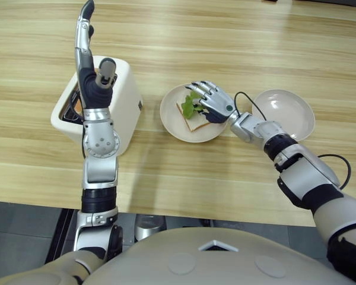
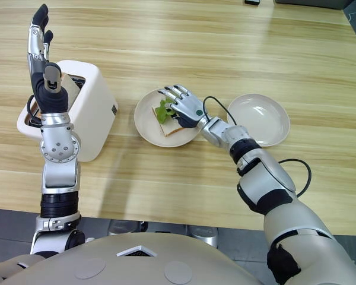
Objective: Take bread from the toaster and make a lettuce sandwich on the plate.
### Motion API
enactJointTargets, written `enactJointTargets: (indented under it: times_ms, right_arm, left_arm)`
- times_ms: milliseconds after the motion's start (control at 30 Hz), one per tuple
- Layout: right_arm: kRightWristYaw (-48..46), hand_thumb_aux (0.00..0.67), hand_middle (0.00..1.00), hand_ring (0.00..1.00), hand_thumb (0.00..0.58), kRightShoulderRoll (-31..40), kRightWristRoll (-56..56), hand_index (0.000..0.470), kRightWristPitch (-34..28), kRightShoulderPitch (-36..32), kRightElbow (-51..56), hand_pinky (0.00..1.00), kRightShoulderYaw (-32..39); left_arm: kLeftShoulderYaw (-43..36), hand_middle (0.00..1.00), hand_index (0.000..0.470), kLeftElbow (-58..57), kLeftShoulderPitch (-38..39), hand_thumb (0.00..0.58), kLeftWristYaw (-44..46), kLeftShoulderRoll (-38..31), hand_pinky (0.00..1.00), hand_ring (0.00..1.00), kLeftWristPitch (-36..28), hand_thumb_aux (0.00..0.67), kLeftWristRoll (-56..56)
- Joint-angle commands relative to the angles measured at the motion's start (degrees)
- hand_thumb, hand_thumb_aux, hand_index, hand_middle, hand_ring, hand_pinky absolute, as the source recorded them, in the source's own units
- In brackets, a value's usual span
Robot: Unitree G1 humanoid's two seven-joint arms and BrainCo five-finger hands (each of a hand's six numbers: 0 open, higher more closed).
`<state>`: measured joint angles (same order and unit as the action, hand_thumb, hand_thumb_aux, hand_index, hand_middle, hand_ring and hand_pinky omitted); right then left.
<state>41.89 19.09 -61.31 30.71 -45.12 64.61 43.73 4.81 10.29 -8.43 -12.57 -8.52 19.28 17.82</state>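
A white toaster stands on the wooden table at the left, with a slice of bread showing in its slot. My left hand is raised above the toaster, open with fingers stretched upward. To the right lies a round cream plate with a slice of bread on it. A green lettuce leaf stands on that slice. My right hand hovers low over the plate, its fingers spread over the lettuce.
An empty cream bowl sits just right of the plate, behind my right forearm. A thin black cable loops at the right wrist. Bare wooden tabletop stretches beyond the dishes.
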Motion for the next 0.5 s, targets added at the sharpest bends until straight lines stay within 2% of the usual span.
enactJointTargets:
  times_ms: [33, 67, 100, 133, 233, 267, 300, 333, 367, 400, 500]
  right_arm:
    - [-1.99, 0.654, 0.00, 0.00, 0.580, -0.42, 0.19, 0.449, 0.98, 0.06, 2.25, 0.00, 1.55]
    - [-2.15, 0.557, 0.00, 0.00, 0.564, -0.34, 0.18, 0.382, 1.13, 0.18, 2.34, 0.00, 1.75]
    - [-2.23, 0.557, 0.00, 0.00, 0.564, -0.29, 0.24, 0.382, 1.24, 0.21, 2.39, 0.00, 1.86]
    - [-2.31, 0.515, 0.00, 0.00, 0.549, 0.01, 0.36, 0.354, 1.46, 0.39, 2.16, 0.00, 1.90]
    - [-2.27, 0.478, 0.00, 0.00, 0.532, 0.96, 0.85, 0.328, 1.94, 0.76, 1.29, 0.00, 1.71]
    - [-2.17, 0.441, 0.00, 0.00, 0.512, 1.22, 1.08, 0.303, 2.06, 0.86, 1.00, 0.00, 1.49]
    - [-2.07, 0.250, 0.00, 0.00, 0.352, 1.50, 1.43, 0.171, 2.24, 0.97, 0.61, 0.00, 1.17]
    - [-2.05, 0.250, 0.00, 0.00, 0.352, 1.84, 1.98, 0.171, 2.59, 1.08, 0.09, 0.00, 0.77]
    - [-2.12, 0.032, 0.00, 0.00, 0.053, 2.17, 2.56, 0.022, 2.97, 1.23, -0.47, 0.00, 0.38]
    - [-2.17, 0.000, 0.00, 0.00, 0.000, 2.47, 3.15, 0.000, 3.26, 1.38, -1.09, 0.00, 0.04]
    - [-2.26, 0.000, 0.00, 0.00, 0.000, 3.94, 5.07, 0.000, 4.23, 2.27, -4.01, 0.00, -1.71]
  left_arm:
    - [0.59, 0.00, 0.000, 1.40, -0.02, 0.000, 0.65, -0.34, 0.00, 0.00, -0.78, 0.000, -0.55]
    - [0.95, 0.00, 0.000, 1.73, -0.12, 0.000, 0.74, -0.53, 0.00, 0.00, -0.89, 0.000, -0.70]
    - [1.20, 0.00, 0.000, 1.96, -0.19, 0.000, 0.81, -0.66, 0.00, 0.00, -0.97, 0.000, -0.80]
    - [1.88, 0.00, 0.000, 2.40, -0.45, 0.000, 0.95, -1.09, 0.00, 0.00, -1.10, 0.000, -1.09]
    - [4.09, 0.00, 0.000, 3.30, -0.95, 0.000, 1.15, -2.51, 0.00, 0.00, -1.27, 0.000, -1.80]
    - [4.71, 0.00, 0.000, 3.49, -1.02, 0.000, 1.17, -2.98, 0.00, 0.00, -1.34, 0.000, -1.94]
    - [5.28, 0.00, 0.000, 3.56, -1.09, 0.000, 1.21, -3.46, 0.00, 0.00, -1.44, 0.000, -1.92]
    - [5.93, 0.00, 0.000, 3.48, -1.18, 0.000, 1.32, -4.05, 0.00, 0.00, -1.51, 0.000, -1.78]
    - [6.61, 0.00, 0.000, 3.33, -1.25, 0.000, 1.45, -4.71, 0.00, 0.00, -1.50, 0.000, -1.51]
    - [7.33, 0.00, 0.000, 3.15, -1.24, 0.000, 1.53, -5.58, 0.00, 0.00, -1.44, 0.000, -1.27]
    - [9.91, 0.00, 0.000, 3.31, -0.74, 0.000, 2.00, -9.19, 0.00, 0.00, -1.93, 0.000, -0.01]
